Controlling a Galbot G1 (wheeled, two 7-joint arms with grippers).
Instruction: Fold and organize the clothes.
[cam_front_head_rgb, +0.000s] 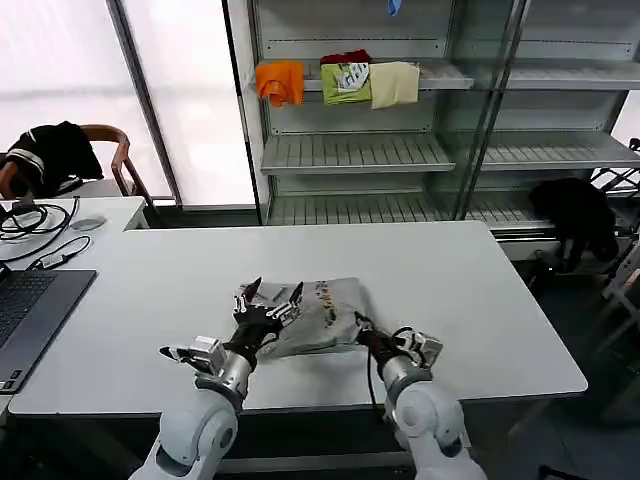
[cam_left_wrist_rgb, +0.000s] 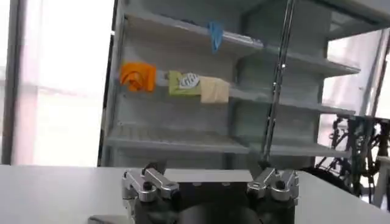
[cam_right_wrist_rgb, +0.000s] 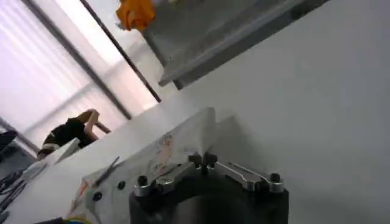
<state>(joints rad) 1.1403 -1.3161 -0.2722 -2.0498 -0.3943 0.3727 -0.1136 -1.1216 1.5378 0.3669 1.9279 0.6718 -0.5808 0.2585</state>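
Observation:
A light grey shirt (cam_front_head_rgb: 325, 312) with a small multicoloured print lies folded near the front edge of the white table (cam_front_head_rgb: 470, 300). My right gripper (cam_front_head_rgb: 360, 324) is at the shirt's near right corner, shut on the cloth. The right wrist view has the fingertips (cam_right_wrist_rgb: 203, 161) pressed together on the edge of the shirt (cam_right_wrist_rgb: 177, 137), which lifts slightly there. Over the shirt's left edge, my left gripper (cam_front_head_rgb: 275, 293) stands open, its fingers spread and tilted up. In the left wrist view that gripper (cam_left_wrist_rgb: 210, 181) is wide open with nothing between its fingers.
A laptop (cam_front_head_rgb: 30, 310), cables (cam_front_head_rgb: 30, 218) and a mouse (cam_front_head_rgb: 88, 223) lie at the table's left. Behind stands a shelf rack (cam_front_head_rgb: 350, 150) with orange (cam_front_head_rgb: 280, 82), green (cam_front_head_rgb: 345, 82) and cream (cam_front_head_rgb: 395, 84) folded garments. Black garments hang on a chair (cam_front_head_rgb: 55, 152) and at the right (cam_front_head_rgb: 578, 215).

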